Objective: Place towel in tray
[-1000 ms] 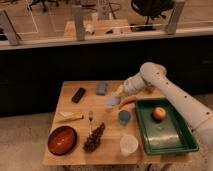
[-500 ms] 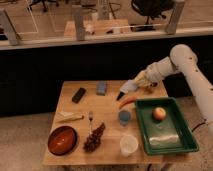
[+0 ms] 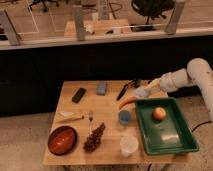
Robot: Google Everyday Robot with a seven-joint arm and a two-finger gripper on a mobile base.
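Observation:
My gripper is at the end of the white arm that reaches in from the right. It hovers just above the far left corner of the green tray. A pale crumpled bundle, which looks like the towel, is at the gripper's tip. The tray lies at the table's right side and holds an orange fruit.
An orange carrot and a black object lie just left of the gripper. On the table also stand a blue cup, a white cup, a red bowl, grapes, a fork, a blue-grey block and a black device.
The arm has drawn back to the right. The gripper has moved from over the table's middle to the tray's far left corner, with the pale bundle still at its tip.

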